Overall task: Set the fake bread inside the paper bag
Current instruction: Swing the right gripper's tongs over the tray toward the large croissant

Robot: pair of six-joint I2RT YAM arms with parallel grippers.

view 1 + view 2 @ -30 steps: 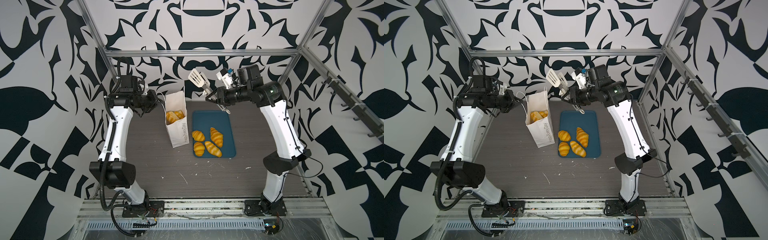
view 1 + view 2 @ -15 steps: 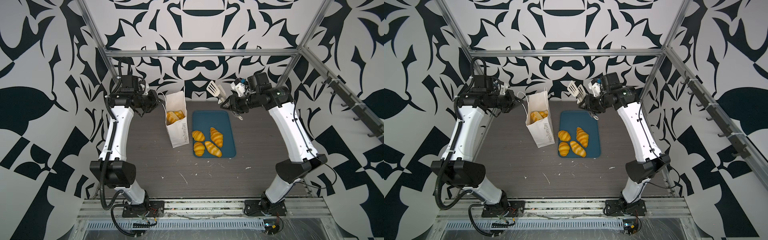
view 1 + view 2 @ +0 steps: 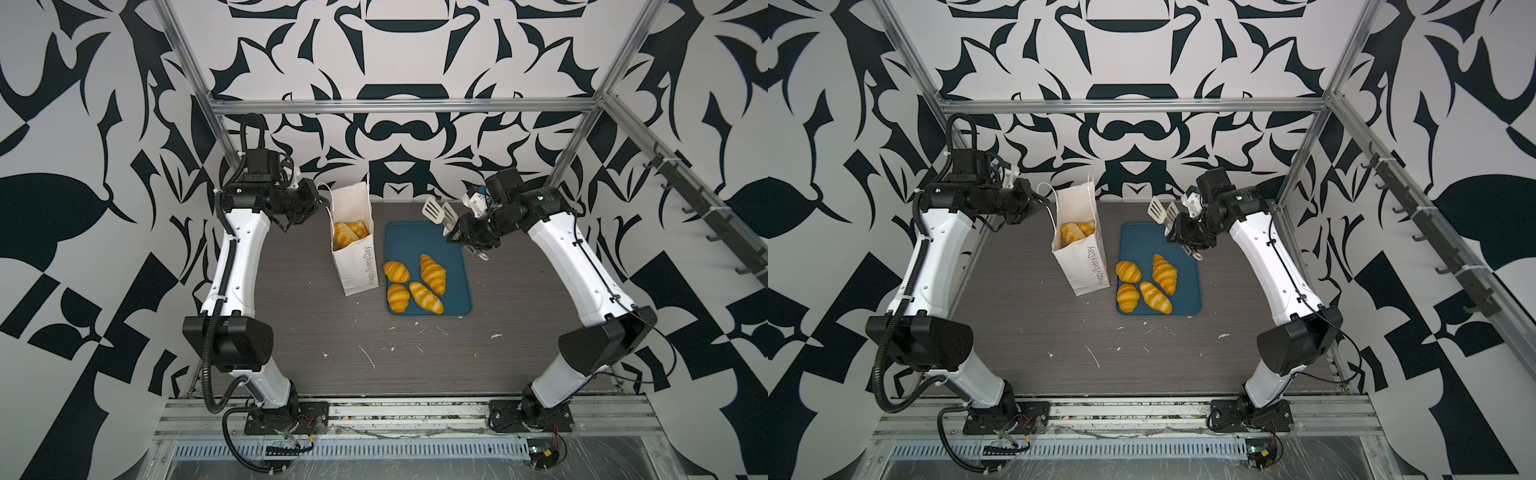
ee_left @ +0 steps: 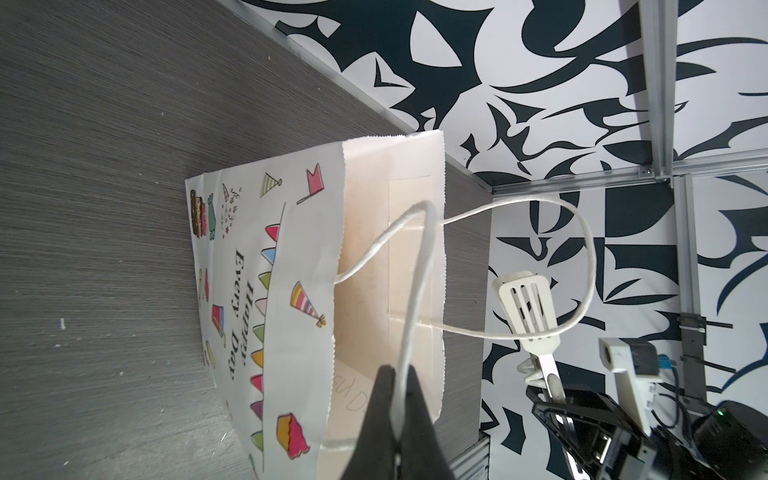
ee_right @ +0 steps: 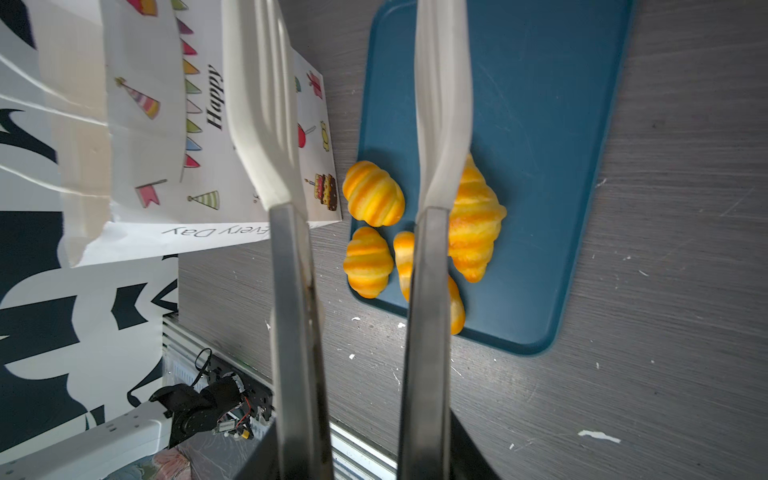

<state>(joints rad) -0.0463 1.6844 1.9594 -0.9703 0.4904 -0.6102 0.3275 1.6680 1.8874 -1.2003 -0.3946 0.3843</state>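
The paper bag (image 3: 358,266) stands upright and open-mouthed just beside the left rim of the blue tray (image 3: 415,239), near the back wall (image 3: 395,137). The left gripper (image 4: 397,376) is clenched on one cord handle (image 4: 415,291) at the bag's left edge. The right gripper (image 3: 457,235) grasps white tongs (image 3: 436,212), whose blades stand apart with nothing between them, raised over the tray's far right corner. Some fake bread (image 3: 349,233) lies inside the bag. Four more pieces crowd the tray's near left part, and one croissant (image 3: 426,298) reaches the near rim. The tray's far half is bare. The table (image 3: 332,340) in front lies open, with only white flecks.
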